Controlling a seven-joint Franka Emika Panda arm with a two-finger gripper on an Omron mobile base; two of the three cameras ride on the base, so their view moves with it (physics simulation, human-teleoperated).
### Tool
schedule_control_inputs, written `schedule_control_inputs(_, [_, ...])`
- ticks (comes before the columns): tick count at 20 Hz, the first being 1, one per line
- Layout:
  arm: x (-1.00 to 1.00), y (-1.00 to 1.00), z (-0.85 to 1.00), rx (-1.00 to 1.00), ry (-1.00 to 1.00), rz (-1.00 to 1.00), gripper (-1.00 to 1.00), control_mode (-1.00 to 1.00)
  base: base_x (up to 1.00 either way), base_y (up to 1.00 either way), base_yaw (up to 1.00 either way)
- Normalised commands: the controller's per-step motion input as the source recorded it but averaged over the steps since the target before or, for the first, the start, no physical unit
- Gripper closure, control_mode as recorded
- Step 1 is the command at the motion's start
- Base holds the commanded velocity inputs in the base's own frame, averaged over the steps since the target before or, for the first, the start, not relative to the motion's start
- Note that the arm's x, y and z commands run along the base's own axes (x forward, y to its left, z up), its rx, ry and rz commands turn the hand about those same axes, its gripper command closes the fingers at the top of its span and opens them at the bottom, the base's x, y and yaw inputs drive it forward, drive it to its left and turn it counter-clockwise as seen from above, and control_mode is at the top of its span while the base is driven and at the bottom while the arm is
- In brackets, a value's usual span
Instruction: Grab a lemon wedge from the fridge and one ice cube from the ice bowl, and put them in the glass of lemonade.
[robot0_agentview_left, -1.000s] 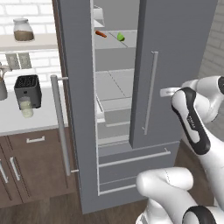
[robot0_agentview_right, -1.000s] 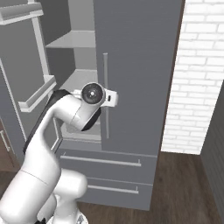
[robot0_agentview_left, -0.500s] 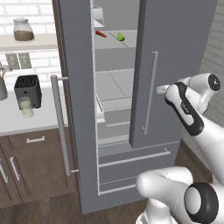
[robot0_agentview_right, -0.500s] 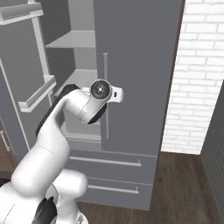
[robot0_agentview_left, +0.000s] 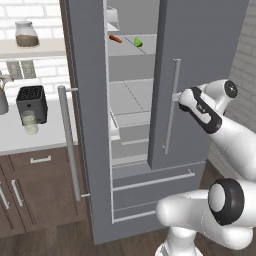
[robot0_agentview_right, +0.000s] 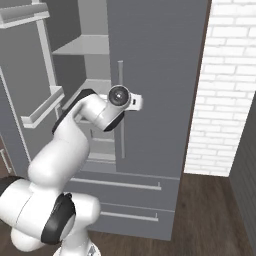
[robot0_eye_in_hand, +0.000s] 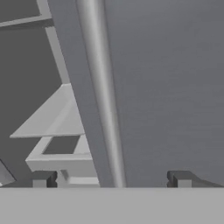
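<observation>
Our hand at the fridge's right door handle

We see the fridge (robot0_agentview_left: 200, 60) with its left door (robot0_agentview_left: 82, 100) swung wide and the right door shut, and our fingers (robot0_eye_in_hand: 111, 179) stand spread wide, one on each side of the right door's silver handle (robot0_eye_in_hand: 103, 109), holding nothing; whether they touch the bar we cannot tell. In the left base view our hand sits at mid-height of that handle. On an upper shelf (robot0_agentview_left: 130, 50) inside lies the lemon wedge (robot0_agentview_left: 138, 42), with a thin orange-red stick (robot0_agentview_left: 115, 38) well apart to its left. On the worktop (robot0_agentview_left: 35, 140) left of the fridge stands the glass of lemonade (robot0_agentview_left: 30, 122), just in front of the black toaster (robot0_agentview_left: 32, 102). A lidded jar (robot0_agentview_left: 25, 34) sits on the wall shelf above.
</observation>
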Motion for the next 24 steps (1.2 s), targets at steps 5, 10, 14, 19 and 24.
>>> schedule_control_inputs(5, [0.44, 0.00, -0.06, 0.00, 0.00, 0.00, -1.00, -1.00, 0.00, 0.00, 0.00])
schedule_control_inputs(10, [0.42, 0.00, -0.14, 0.00, -0.01, 0.00, -1.00, -1.00, 0.00, 0.00, 0.00])
schedule_control_inputs(14, [0.42, 0.01, -0.28, 0.00, -0.02, 0.00, -1.00, -1.00, 0.00, 0.00, 0.00])
schedule_control_inputs(19, [0.46, 0.09, -0.34, -0.02, -0.07, 0.00, -1.00, -1.00, 0.00, 0.00, 0.00])
schedule_control_inputs(24, [0.44, 0.06, -0.30, -0.01, -0.06, 0.00, -1.00, -1.00, 0.00, 0.00, 0.00])
